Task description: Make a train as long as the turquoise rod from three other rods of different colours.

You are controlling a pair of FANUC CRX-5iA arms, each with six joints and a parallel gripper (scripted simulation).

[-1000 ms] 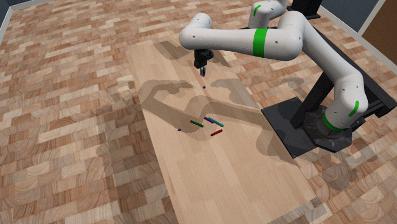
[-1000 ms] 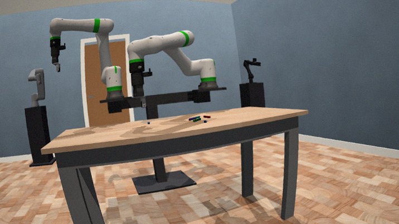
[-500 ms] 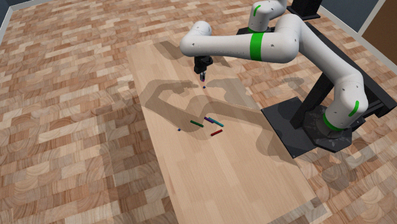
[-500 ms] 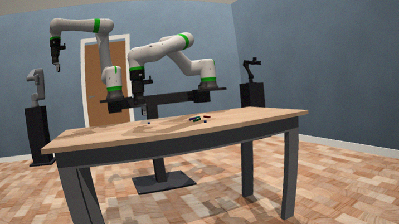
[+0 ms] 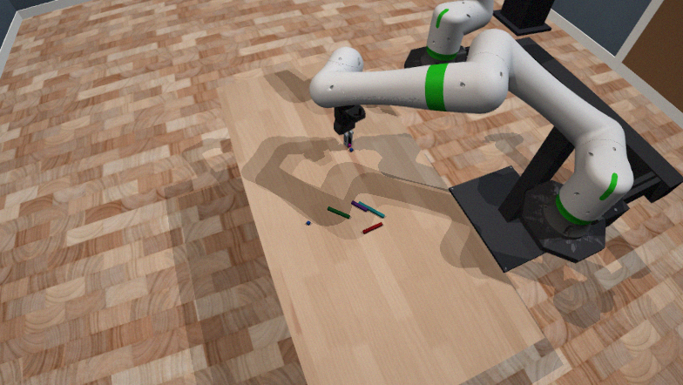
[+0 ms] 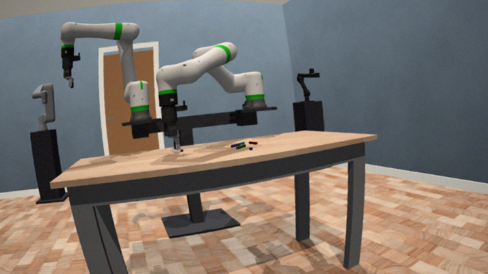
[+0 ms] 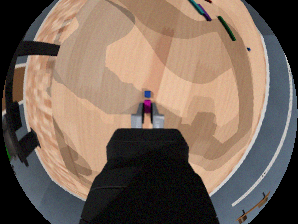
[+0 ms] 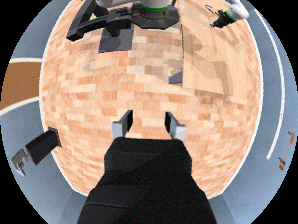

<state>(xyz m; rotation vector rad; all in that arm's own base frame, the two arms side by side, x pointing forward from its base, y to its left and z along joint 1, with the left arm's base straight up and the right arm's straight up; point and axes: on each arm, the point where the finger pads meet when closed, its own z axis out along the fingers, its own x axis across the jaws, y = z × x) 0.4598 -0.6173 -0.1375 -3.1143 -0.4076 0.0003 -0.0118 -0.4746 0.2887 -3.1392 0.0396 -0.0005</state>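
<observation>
My left gripper (image 5: 348,142) (image 6: 177,146) (image 7: 147,109) is shut on the magenta rod (image 5: 349,145) (image 7: 147,106), low over the table. A blue rod (image 5: 350,150) (image 6: 181,150) (image 7: 147,94) lies just in front of the magenta rod's end; in the left wrist view a small gap shows. The turquoise rod (image 5: 374,211) (image 7: 195,5) has the purple rod (image 5: 357,206) (image 7: 204,11) close alongside it. The green rod (image 5: 338,212) (image 6: 241,147) (image 7: 226,28) and red rod (image 5: 372,227) (image 6: 253,142) lie nearby. My right gripper (image 6: 70,83) (image 8: 148,117) is open and empty, high up away from the rods.
A second blue rod (image 5: 307,223) (image 6: 251,148) (image 7: 248,49) lies beyond the green rod, towards one long edge of the wooden table (image 5: 334,296) (image 6: 314,141). The arms' stand (image 5: 502,215) is at the opposite long edge.
</observation>
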